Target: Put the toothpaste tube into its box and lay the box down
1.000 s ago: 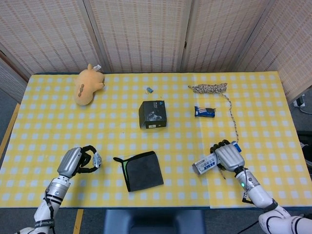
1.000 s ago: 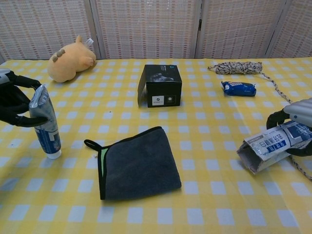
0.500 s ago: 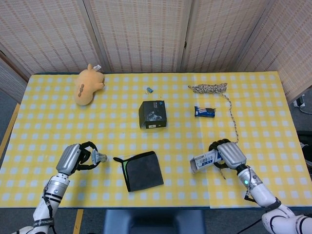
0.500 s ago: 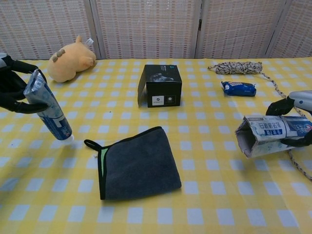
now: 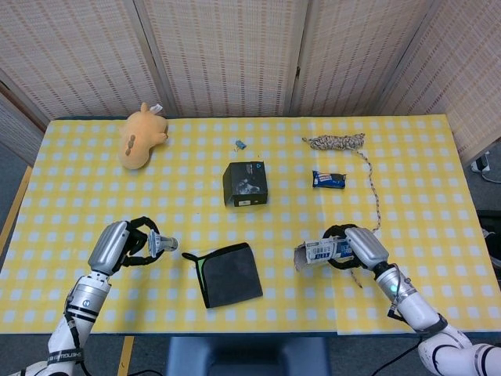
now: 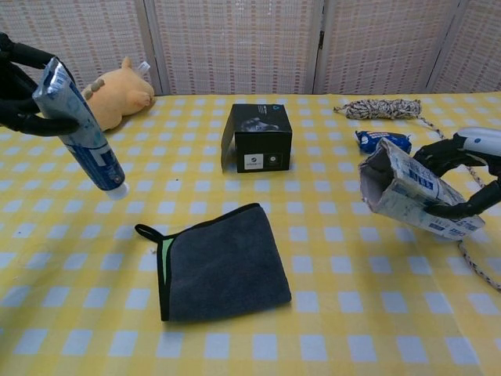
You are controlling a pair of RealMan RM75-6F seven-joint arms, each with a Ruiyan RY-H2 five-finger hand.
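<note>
Woven screens close off the back, and in front of them your table (image 5: pixel 438 157) wears a yellow-and-white checked cloth. Take the black box (image 5: pixel 245 183) at the middle as your landmark. Near-left of it, your left hand (image 5: pixel 117 244) grips the toothpaste tube (image 6: pixel 81 127) by its crimped end; in the chest view the tube hangs clear of the table, tilted, its white cap lowest and pointing toward the grey cloth (image 6: pixel 219 262). That folded cloth lies flat on the table just nearer you than the black box. Near-right of the box, your right hand (image 5: pixel 364 247) is wrapped around the toothpaste box (image 6: pixel 411 196), held off the table with its open mouth turned toward the middle. Well apart, then, tube and carton. Far-left of the black box lies a plush toy (image 5: pixel 141 137). To its right sits a small blue packet (image 5: pixel 329 179), and beyond that a coiled rope (image 5: pixel 335 142).
</note>
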